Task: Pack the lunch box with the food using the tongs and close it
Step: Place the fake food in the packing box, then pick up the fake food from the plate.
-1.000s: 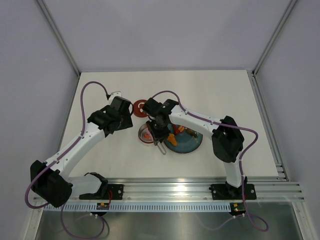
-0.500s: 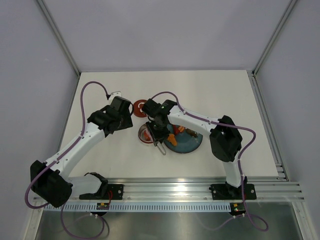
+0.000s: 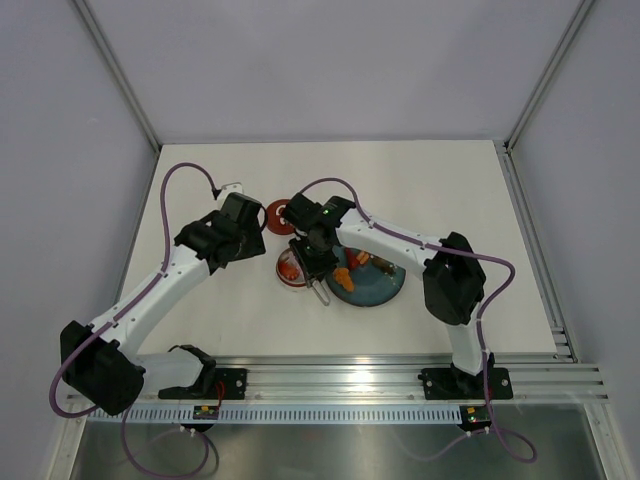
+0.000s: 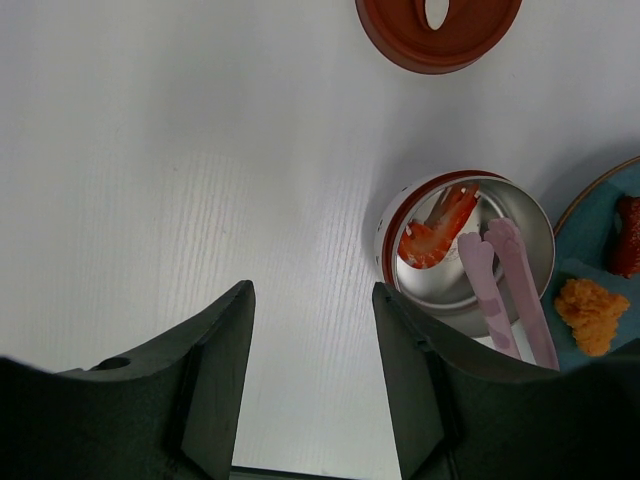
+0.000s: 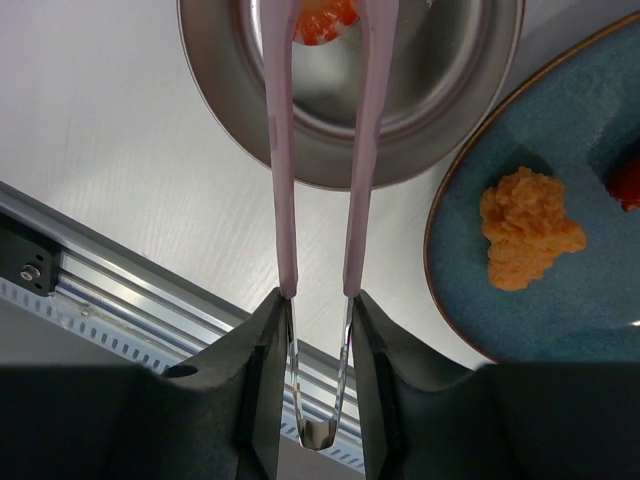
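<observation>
The lunch box [image 3: 292, 268] is a round steel container [image 4: 450, 290] standing left of the teal plate. A red, shrimp-like piece of food [image 4: 435, 225] lies inside it. The pink tongs [image 5: 283, 180] reach over the box rim [image 5: 440, 90], tips slightly apart beside that piece. My right gripper [image 5: 318, 297] is shut on the tongs' steel spring end. An orange piece [image 5: 528, 228] and a red piece [image 4: 628, 235] rest on the plate. The dark red lid [image 4: 440, 30] lies on the table behind the box. My left gripper [image 4: 313, 300] hangs open over bare table, left of the box.
The teal plate [image 3: 385, 290] sits right of the box under the right forearm. An aluminium rail [image 5: 60, 270] runs along the table's near edge. Grey walls close in the back and both sides.
The right gripper has edged slightly left and back with the tongs, keeping their tips over the lunch box. The left arm has not moved.
</observation>
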Tool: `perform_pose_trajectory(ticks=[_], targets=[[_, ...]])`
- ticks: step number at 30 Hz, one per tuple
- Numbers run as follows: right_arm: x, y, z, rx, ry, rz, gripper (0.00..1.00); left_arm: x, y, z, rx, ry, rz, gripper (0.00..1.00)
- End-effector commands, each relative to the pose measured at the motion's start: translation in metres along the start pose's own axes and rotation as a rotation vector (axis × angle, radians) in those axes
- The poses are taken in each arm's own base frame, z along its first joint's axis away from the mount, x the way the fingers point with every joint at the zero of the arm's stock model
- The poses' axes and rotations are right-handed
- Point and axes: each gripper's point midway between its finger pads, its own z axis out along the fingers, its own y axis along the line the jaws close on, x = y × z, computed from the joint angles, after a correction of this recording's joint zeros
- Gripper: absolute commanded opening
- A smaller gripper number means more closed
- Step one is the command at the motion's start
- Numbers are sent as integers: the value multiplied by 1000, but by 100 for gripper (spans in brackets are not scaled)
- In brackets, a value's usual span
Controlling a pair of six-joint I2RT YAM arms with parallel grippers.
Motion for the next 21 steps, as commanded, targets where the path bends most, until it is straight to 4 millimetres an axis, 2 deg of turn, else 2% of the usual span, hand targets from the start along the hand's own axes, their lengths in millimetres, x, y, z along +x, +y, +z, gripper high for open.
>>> perform_pose_trajectory(ticks=[1,3,4,6,7,9,10,11,14,15,21], targets=[[-18,4,-46,8,-132,-32,35,-9,3,-5,2,-44,-11,54],[-18,-3,-52,38,-148,-25,35,-11,4,-6,-4,-52,-9,55],[-16,-6,-61,38,-162,-12,35,-12,6,-7,-8,-58,-11,55],[-11,-21,-65,57,-163,23,36,-15,8,-9,-18,-68,-4,55],[-10,-25,-76,52,-190,41,36,-17,9,-10,-20,-76,-6,55],[0,-49,-76,90,-179,95,36,-21,11,-12,-18,-93,-9,55],[2,-56,-86,97,-203,113,36,-22,11,-13,-14,-98,-11,55],[12,-73,-81,120,-179,147,36,-22,10,-14,-7,-100,-14,55],[31,-97,-91,129,-185,220,36,-21,7,-12,6,-96,-14,56],[37,-104,-85,142,-162,234,36,-21,7,-12,7,-93,-14,56],[83,-130,-78,176,-82,288,37,-16,2,-7,26,-74,-14,56]])
